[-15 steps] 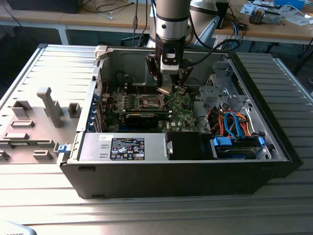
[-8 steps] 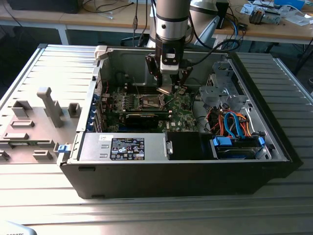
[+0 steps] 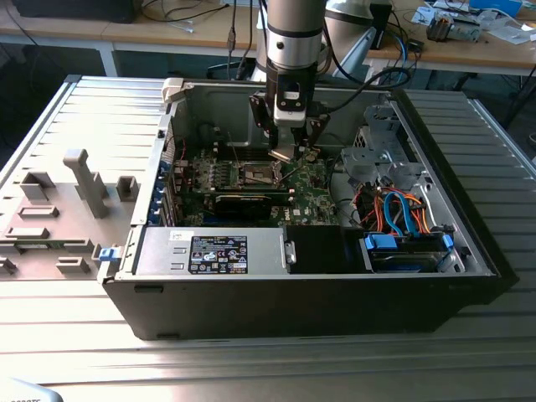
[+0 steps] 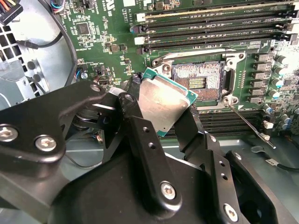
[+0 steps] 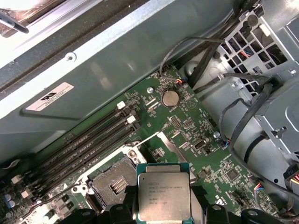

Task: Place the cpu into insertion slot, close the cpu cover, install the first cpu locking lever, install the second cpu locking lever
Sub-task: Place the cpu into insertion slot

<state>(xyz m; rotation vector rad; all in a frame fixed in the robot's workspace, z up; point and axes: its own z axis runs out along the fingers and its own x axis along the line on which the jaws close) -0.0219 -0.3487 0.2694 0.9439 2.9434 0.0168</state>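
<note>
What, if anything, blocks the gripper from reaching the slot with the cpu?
Probably nothing, so yes. The gripper, holding the cpu, hangs close by the slot, whose pins lie bare with no cable across them.

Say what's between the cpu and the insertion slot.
In the second wrist view the cpu, held by the gripper, hangs at the edge of the insertion slot; the stretch is bare.

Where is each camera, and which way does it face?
Exterior view: off the arm, looking down into the black computer case; arm and claw show.
First wrist view: on the arm, facing the green circuit board; claw tips show.
Second wrist view: likewise; black claw fingers show.
Both share the held grey square cpu and dark square insertion slot.
</note>
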